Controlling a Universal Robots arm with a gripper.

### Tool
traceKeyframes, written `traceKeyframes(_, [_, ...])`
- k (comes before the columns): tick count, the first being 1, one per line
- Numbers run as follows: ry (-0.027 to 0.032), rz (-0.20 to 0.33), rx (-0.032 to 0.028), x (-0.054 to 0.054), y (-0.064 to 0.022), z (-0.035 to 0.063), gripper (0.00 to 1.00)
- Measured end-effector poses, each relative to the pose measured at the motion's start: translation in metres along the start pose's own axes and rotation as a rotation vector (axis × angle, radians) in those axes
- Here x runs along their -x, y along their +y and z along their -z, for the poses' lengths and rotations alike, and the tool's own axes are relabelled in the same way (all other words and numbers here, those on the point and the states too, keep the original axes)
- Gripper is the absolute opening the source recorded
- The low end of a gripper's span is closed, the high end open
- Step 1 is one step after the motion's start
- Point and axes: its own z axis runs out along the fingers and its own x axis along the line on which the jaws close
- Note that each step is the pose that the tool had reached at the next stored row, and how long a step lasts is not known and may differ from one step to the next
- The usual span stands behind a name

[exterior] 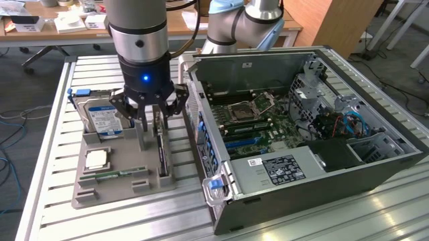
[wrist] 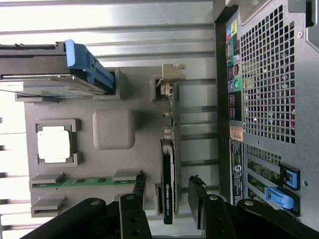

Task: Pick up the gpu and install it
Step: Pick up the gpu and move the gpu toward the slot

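In the exterior view the gripper [exterior: 148,109] hangs in the left-centre of the frame over the grey holder tray [exterior: 120,195]. Its fingers are spread apart above the gpu [exterior: 161,150]. The gpu stands on edge in a slot on the tray's side nearest the open computer case [exterior: 302,125]. The hard drive [exterior: 102,118] stands just to the exterior view's left of the gripper.

The wrist view adds what that angle hides. One of the fingers [wrist: 137,189] sits on each side of the gpu, seemingly with a gap on both sides, though light contact is hard to rule out. It also shows the gpu's metal bracket [wrist: 172,74], the processor [wrist: 55,143], the memory stick [wrist: 82,182] and the case's rear panel [wrist: 269,89].
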Motion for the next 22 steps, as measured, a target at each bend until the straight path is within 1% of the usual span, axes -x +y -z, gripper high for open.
traceKeyframes(8, [-0.0001,0.000,0.0000,0.0017,-0.0008,-0.0003,0.47])
traceKeyframes(14, [0.0000,0.000,0.0001,0.0016,-0.0010,-0.0053,0.47])
traceKeyframes(19, [0.0000,0.000,0.0000,0.0016,-0.0010,-0.0055,0.47])
traceKeyframes(22, [-0.0001,0.000,0.0002,0.0015,-0.0011,-0.0078,0.47])
